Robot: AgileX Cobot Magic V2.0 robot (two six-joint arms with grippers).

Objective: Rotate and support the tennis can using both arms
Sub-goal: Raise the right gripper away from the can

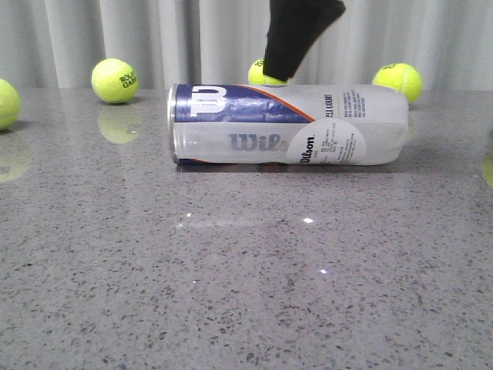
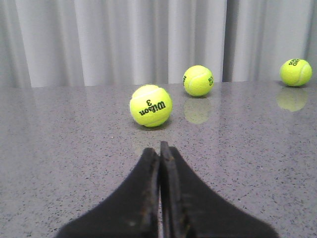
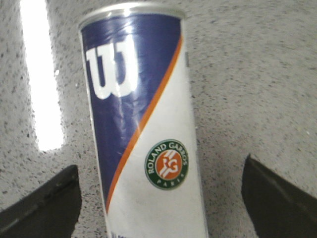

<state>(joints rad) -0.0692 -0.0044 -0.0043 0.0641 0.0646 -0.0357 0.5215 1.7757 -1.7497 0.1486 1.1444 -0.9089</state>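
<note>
Lying on its side across the middle of the grey speckled desk (image 1: 246, 293), the tennis can (image 1: 289, 125) is pointing its silver rim toward the left edge and its rounded end toward the right edge. A black arm is reaching down above the can, its tip in plain view. The right gripper (image 3: 158, 198) is hanging directly over the can's label with its fingers (image 3: 42, 208) spread wide, one on each side and neither touching the plastic. The left gripper (image 2: 160, 148) is sitting low over bare desk with its fingers pressed together, holding nothing, and facing three tennis balls (image 2: 151, 105) that are resting toward the curtain (image 2: 148, 39) along the far edge.
</note>
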